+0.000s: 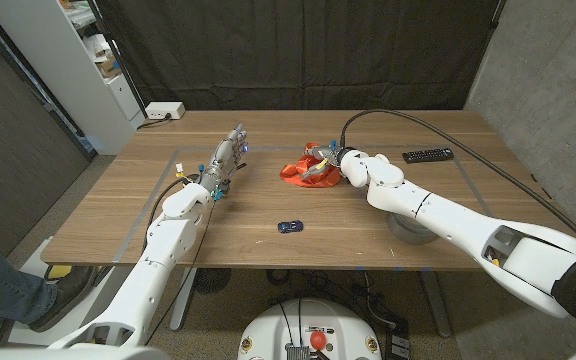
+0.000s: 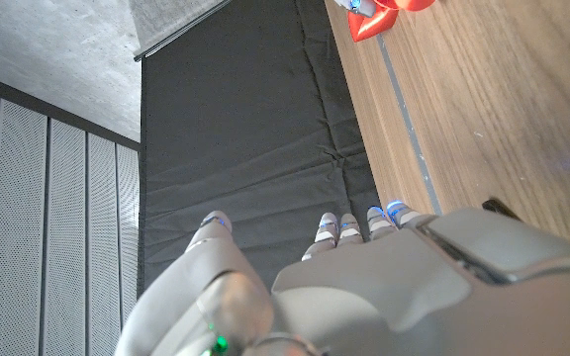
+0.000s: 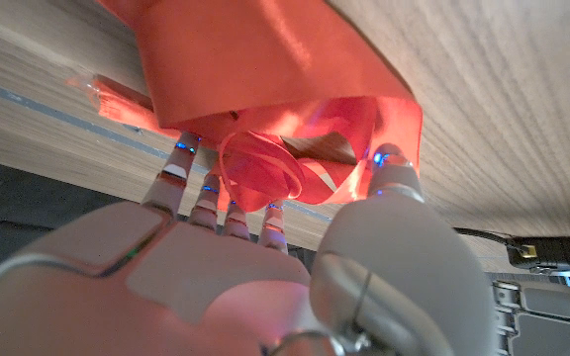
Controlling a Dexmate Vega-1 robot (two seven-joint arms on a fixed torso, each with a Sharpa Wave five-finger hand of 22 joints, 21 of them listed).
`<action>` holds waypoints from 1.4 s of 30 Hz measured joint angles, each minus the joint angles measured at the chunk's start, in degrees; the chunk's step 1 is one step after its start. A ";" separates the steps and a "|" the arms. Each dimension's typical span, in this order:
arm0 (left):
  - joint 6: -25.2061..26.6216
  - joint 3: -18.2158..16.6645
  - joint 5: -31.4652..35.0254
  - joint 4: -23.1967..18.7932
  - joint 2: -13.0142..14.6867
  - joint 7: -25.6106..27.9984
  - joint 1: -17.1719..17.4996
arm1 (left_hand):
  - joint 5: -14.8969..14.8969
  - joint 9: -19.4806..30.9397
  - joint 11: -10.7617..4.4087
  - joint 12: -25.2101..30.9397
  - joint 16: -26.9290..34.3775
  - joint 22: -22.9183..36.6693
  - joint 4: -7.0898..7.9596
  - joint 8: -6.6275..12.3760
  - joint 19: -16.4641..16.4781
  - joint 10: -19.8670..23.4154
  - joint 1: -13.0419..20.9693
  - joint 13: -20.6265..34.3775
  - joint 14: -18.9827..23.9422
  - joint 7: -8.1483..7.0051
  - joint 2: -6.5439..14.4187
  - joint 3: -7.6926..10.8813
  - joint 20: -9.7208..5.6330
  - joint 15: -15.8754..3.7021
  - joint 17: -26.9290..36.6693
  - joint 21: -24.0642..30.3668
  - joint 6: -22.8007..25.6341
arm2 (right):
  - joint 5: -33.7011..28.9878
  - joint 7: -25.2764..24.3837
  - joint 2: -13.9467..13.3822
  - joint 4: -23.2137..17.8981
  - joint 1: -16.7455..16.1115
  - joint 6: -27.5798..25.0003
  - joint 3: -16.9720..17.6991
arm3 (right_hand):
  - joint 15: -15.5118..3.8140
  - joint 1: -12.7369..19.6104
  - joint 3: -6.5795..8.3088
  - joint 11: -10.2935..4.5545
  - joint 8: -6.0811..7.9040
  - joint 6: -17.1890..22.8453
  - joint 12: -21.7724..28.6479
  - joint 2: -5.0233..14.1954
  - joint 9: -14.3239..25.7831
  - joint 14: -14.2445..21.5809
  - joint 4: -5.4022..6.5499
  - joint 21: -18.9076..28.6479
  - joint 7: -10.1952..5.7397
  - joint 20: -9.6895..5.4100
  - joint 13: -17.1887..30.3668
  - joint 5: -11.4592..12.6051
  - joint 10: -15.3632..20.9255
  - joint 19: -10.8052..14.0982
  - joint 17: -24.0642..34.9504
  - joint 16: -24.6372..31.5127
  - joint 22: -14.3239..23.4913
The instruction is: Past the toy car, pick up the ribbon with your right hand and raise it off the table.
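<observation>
On the wooden table (image 1: 368, 235) before a black curtain, our right hand (image 1: 325, 164) has reached past the toy car (image 1: 289, 226) and sits on the red ribbon (image 1: 300, 172), fingers (image 3: 181, 163) spread around its loops. It has not yet closed on the ribbon, which seems to lie on the wood at the far middle, so the lift remains. Our left hand (image 1: 224, 160) waits, holding nothing.

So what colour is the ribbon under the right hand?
The ribbon is orange-red and glossy, seen best in the right wrist view.
</observation>
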 measured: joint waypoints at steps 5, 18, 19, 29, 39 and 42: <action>0.13 0.03 0.00 -0.15 0.02 0.00 0.06 | 0.00 0.00 0.00 0.00 0.00 0.00 0.00 0.00 -0.31 0.00 0.00 0.00 0.00 0.00 0.00 0.00 0.31 0.00 0.00 0.00 0.00 | 0.33 -0.61 -0.03 0.43 0.23 0.12 -0.19 | -0.84 1.44 -0.23 -0.19 0.05 1.70 0.72 0.13 0.00 2.87 -0.23 1.31 -0.56 -0.14 0.00 0.19 2.83 6.01 0.52 1.19 -0.30; 0.54 0.24 0.13 -0.30 0.04 0.00 0.10 | 0.00 0.00 -0.21 0.00 0.00 -0.01 -0.18 0.00 -0.01 -0.22 0.00 0.00 0.00 0.20 0.00 -0.19 0.60 0.00 0.00 0.00 0.20 | 0.48 -2.67 -0.17 0.98 0.12 0.14 -0.59 | -3.97 6.90 0.34 -1.45 0.97 6.89 2.54 2.09 0.15 11.30 -0.80 3.61 0.07 -4.85 1.06 -0.09 10.18 20.48 3.23 5.26 -0.66; 0.55 0.26 0.13 -0.29 0.05 -0.01 0.09 | 0.00 0.00 -0.21 0.00 0.00 0.00 -0.18 0.00 -0.01 -0.21 0.00 0.00 0.00 0.20 0.00 -0.19 0.60 0.00 0.00 0.00 0.20 | 0.40 -2.87 -0.18 0.98 0.05 0.09 -0.63 | -3.87 7.01 0.34 -1.50 1.17 7.42 2.72 2.21 0.21 11.42 -0.80 3.61 -0.46 -5.15 1.25 -0.09 10.48 20.78 3.42 5.35 -0.66; 0.58 0.37 0.15 -0.15 -0.10 -0.17 0.00 | 0.00 0.00 -0.21 0.00 0.00 -0.01 -0.18 0.00 -0.32 -0.22 0.00 0.00 0.00 0.20 0.00 -0.18 0.90 0.00 0.00 0.00 0.19 | -0.90 -3.77 -0.27 1.13 -0.25 -0.58 -1.44 | -4.18 9.20 0.68 -2.15 2.98 13.40 2.97 2.70 0.29 11.72 -1.14 3.35 -2.89 -5.47 1.85 -0.09 11.81 21.08 4.65 5.78 -0.68; 0.58 0.35 0.09 -0.05 -0.23 -0.20 0.20 | 0.00 0.00 -0.21 0.00 0.00 -0.01 -0.17 0.00 -0.08 -0.21 -0.31 0.00 0.00 -0.12 0.30 -0.18 1.13 0.00 0.00 0.00 0.51 | -2.94 -4.00 0.31 2.21 0.00 -1.69 -2.74 | -5.62 12.88 0.93 -4.87 4.85 21.35 6.58 4.64 0.55 17.51 -1.39 2.55 -3.49 -8.76 3.46 -0.55 20.11 23.89 7.32 9.07 -0.63; 0.57 0.31 0.08 -0.05 -0.25 -0.17 0.41 | 0.00 0.00 -0.21 0.00 0.00 -0.01 -0.17 0.00 -0.08 -0.21 -0.31 0.00 0.00 -0.12 0.30 -0.17 1.13 0.00 0.00 0.00 0.51 | -3.49 -4.12 0.46 2.50 0.10 -2.00 -3.01 | -6.68 14.62 1.13 -5.73 6.01 25.78 8.14 5.19 0.71 20.99 -1.59 2.65 -3.32 -10.97 4.45 -1.10 23.29 26.14 8.80 10.95 -0.57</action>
